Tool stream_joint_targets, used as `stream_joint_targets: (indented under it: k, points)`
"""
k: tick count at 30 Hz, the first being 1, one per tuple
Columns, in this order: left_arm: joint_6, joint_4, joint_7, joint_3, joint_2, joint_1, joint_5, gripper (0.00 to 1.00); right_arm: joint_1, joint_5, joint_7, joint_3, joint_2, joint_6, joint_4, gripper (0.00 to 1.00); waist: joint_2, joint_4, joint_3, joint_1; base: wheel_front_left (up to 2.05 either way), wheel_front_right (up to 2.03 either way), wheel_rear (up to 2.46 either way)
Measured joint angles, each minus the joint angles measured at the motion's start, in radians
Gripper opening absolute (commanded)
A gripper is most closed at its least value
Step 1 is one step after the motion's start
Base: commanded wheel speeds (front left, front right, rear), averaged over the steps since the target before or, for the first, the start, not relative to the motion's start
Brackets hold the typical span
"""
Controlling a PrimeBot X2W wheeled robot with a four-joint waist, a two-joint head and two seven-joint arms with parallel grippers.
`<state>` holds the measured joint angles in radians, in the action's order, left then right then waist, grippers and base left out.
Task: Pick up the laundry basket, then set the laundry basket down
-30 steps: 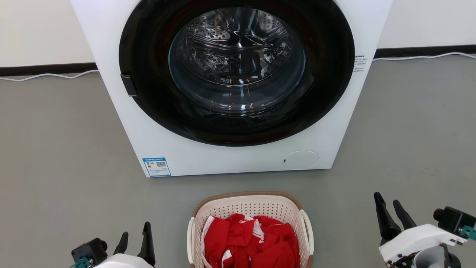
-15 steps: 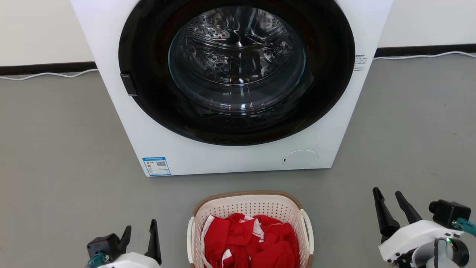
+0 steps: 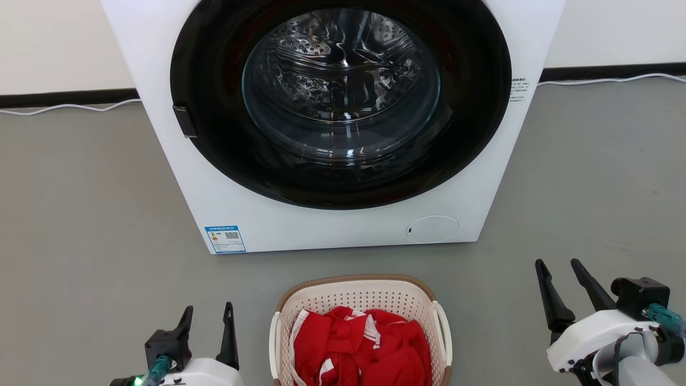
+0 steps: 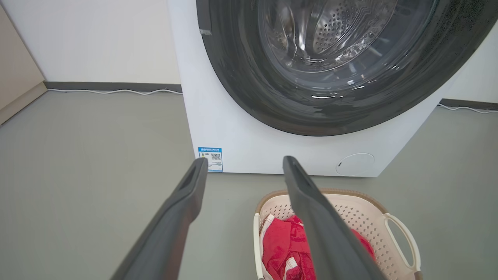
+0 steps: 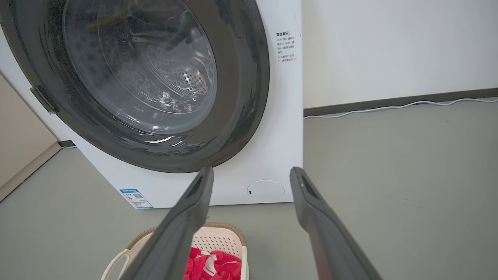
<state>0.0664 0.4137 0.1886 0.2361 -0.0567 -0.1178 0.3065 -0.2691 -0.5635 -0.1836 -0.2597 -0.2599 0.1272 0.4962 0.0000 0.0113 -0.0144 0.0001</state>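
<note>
Basket [image 3: 359,280] sits on the floor [image 3: 96,214] just in front of the washer [image 3: 332,228], red clothes [image 3: 370,351] inside, centred between my two arms. Left jaws wide, empty, low, near the left handle [image 3: 274,343] but not touching. Right jaws wide, empty too, further out, well apart from the right handle [image 3: 446,335]. Both point up toward the washer. Why so, my read: the basket is loaded and has a handle on each side, so it needs a two-arm lift; I flank it and stay wide to take one handle each. Pick-up not yet begun. The right side has further to close in. Uneven grips could tip the basket and spill the clothes.
</note>
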Motion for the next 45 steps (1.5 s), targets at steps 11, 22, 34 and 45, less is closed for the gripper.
stream_joint_targets:
  k: [11,22,34,45]
  points:
    - [0.041,-0.065,0.032,0.004,0.0,0.0,-0.132,1.0,-0.019,0.138,-0.033,0.026,-0.004,0.0,-0.014,1.0,0.0,0.002,-0.002,-0.0001,0.0,0.0,0.0]
    - [0.081,-0.107,0.064,0.011,0.001,0.001,-0.263,1.0,-0.018,0.29,-0.064,0.078,0.0,0.0,-0.066,1.0,0.0,0.002,-0.007,0.0,0.0,0.0,0.0]
    - [0.083,-0.11,0.064,0.003,0.004,0.002,-0.264,1.0,-0.018,0.294,-0.065,0.085,0.004,0.0,-0.057,1.0,0.0,-0.001,-0.009,0.0,0.0,0.0,0.0]
    - [0.064,-0.104,0.064,-0.007,0.011,0.002,-0.222,1.0,-0.019,0.288,-0.065,0.083,-0.005,0.0,-0.054,1.0,0.0,-0.005,-0.049,-0.0001,0.0,0.0,0.0]
